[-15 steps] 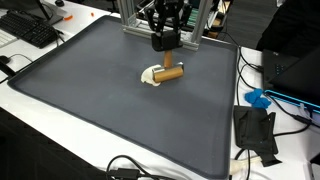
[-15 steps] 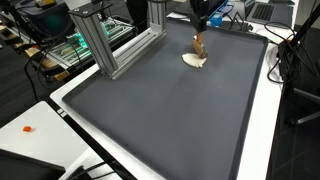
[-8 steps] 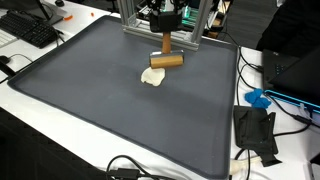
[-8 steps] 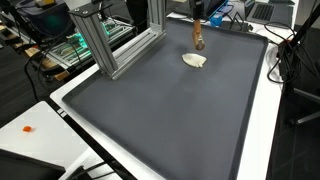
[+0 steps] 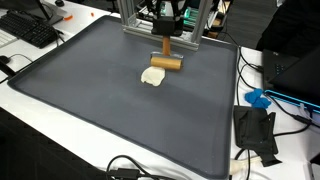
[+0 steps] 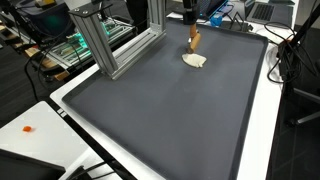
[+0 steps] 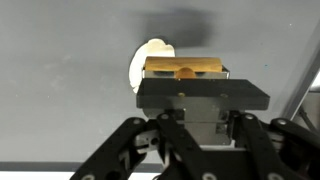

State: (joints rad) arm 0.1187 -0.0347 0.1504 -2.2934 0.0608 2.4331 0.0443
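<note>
1. The gripper (image 5: 165, 32) is closed on the upright stem of a wooden tool (image 5: 167, 64). The jaws are clamped on the stem from both sides.
2. The tool is held stem-up, so that its round crosspiece hangs level at the bottom, facing the mat (image 5: 90, 110).
3. The tool is located over the far half of the mat, just in front of the aluminium frame (image 5: 130, 25). In an exterior view the tool (image 6: 194, 40) appears lifted clear of the surface.
4. A pale lump (image 5: 152, 77) lies flat on the mat, just left of and nearer than the crosspiece. In an exterior view the lump (image 6: 195, 60) is seen below the tool, apart from it.
5. In the wrist view the crosspiece (image 7: 183, 68) shows beyond the jaws, with the lump (image 7: 150, 58) showing to its left. The hold is judged to keep the tool just beyond the lump.
6. No container is made out on the mat. The lump rests directly on the mat, and nothing is seen inside or under the lump.
</note>
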